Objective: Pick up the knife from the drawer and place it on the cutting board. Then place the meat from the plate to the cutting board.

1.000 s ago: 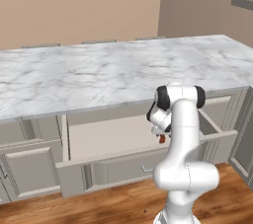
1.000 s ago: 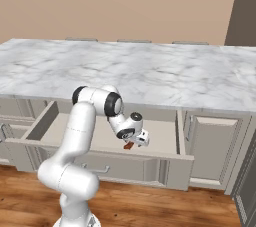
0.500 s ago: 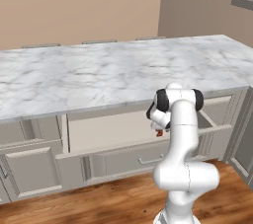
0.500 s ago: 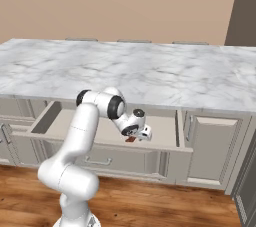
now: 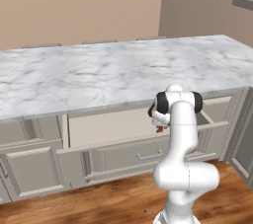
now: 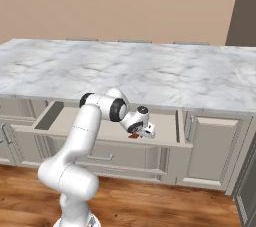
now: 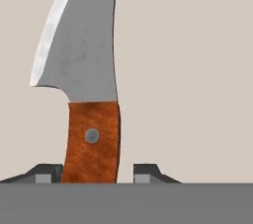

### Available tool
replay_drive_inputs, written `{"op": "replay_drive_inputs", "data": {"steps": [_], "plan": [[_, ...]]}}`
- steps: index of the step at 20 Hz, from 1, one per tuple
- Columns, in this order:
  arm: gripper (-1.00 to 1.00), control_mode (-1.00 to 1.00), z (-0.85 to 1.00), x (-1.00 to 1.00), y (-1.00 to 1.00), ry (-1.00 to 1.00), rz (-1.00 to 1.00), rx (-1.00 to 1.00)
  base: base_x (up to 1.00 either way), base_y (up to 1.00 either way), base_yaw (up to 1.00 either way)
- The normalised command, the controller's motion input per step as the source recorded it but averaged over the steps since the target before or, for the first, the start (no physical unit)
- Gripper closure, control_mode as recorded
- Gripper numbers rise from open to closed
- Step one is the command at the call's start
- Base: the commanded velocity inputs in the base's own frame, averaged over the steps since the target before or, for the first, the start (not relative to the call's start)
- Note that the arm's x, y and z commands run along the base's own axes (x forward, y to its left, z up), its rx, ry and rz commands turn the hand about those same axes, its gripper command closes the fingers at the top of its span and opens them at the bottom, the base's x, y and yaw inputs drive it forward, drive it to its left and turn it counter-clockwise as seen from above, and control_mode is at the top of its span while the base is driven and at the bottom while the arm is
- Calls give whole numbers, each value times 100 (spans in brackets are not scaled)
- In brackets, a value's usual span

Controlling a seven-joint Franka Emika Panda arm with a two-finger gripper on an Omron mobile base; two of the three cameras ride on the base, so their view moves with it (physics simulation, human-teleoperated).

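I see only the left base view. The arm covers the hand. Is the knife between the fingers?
Observer: Yes. In the hand view the knife lies with its brown handle between the two fingertips. The left tip touches the handle; the right tip stands a little apart from it.
Operator: Which way does the blade point?
Observer: Away from the hand, along the pale floor of the drawer.
Operator: Where in the drawer is the hand?
Observer: In the right base view the gripper is low in the open drawer, toward its right end, with a bit of red-brown under it.
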Motion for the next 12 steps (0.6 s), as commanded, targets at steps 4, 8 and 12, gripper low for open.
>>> {"op": "replay_drive_inputs", "data": {"steps": [4, 8, 12], "plan": [[100, -100, -28, -43, -51, 2, -15, 2, 0, 0, 0], [100, -100, 27, 0, -2, 0, -16, 0, 0, 0, 0], [100, -100, 45, 0, 0, 0, -18, 0, 0, 0, 0]]}}
